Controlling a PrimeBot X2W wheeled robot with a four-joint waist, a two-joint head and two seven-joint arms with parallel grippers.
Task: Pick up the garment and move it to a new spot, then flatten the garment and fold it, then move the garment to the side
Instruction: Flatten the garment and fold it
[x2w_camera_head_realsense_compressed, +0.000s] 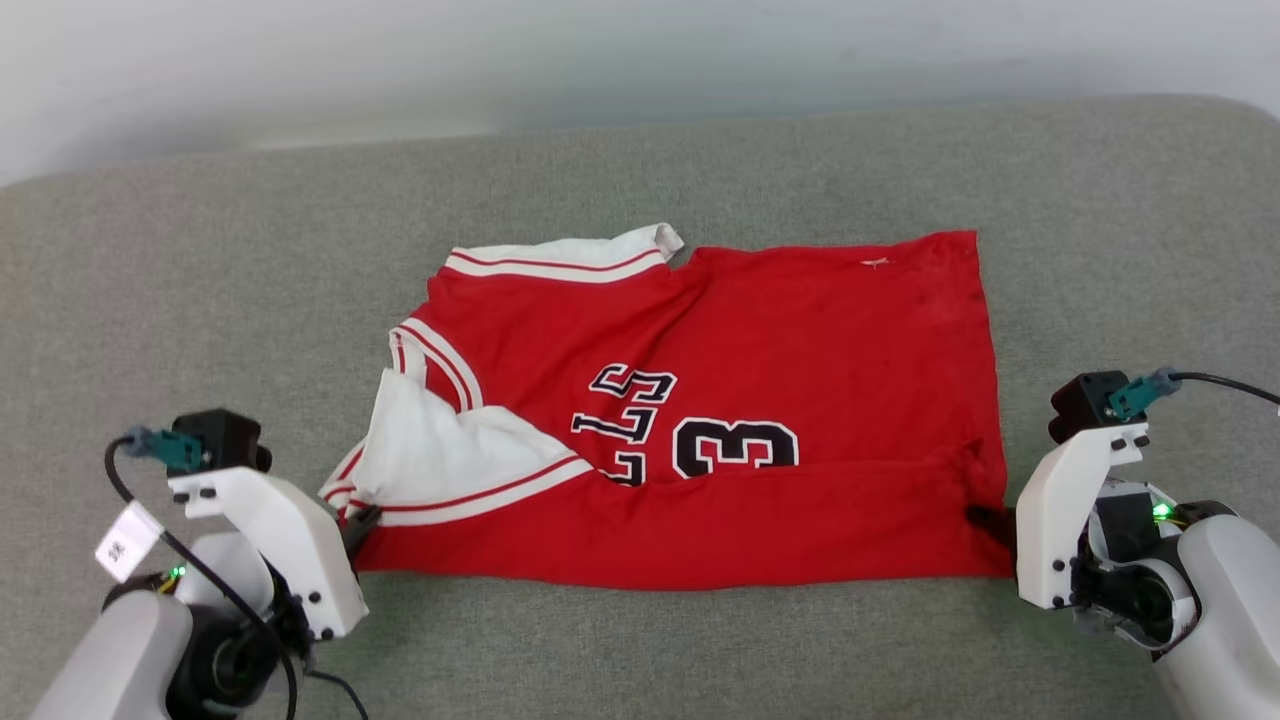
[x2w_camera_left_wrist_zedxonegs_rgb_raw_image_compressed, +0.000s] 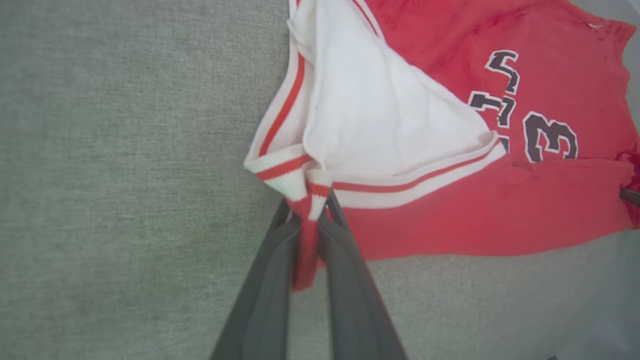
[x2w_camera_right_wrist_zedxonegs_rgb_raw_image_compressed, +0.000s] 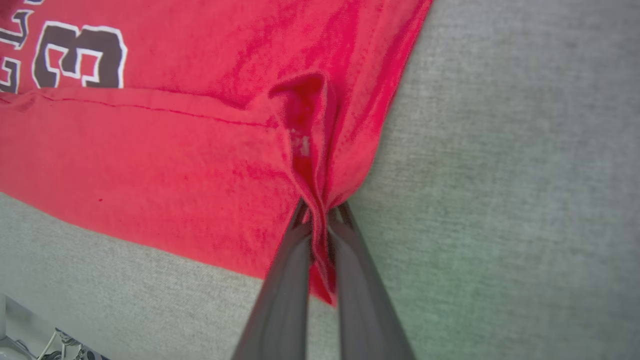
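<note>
Mid-fold, our left gripper (x2w_camera_left_wrist_zedxonegs_rgb_raw_image_compressed: 307, 210) and right gripper (x2w_camera_right_wrist_zedxonegs_rgb_raw_image_compressed: 320, 210) each pinched a near corner of the red jersey shirt with white striped sleeves (x2w_camera_head_realsense_compressed: 760, 330); next, we judged, both should lift evenly across it.

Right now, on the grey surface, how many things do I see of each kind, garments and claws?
Red garment: 1
Claws: 2, the left claw and the right claw, each shut on the garment
Total: 3
</note>
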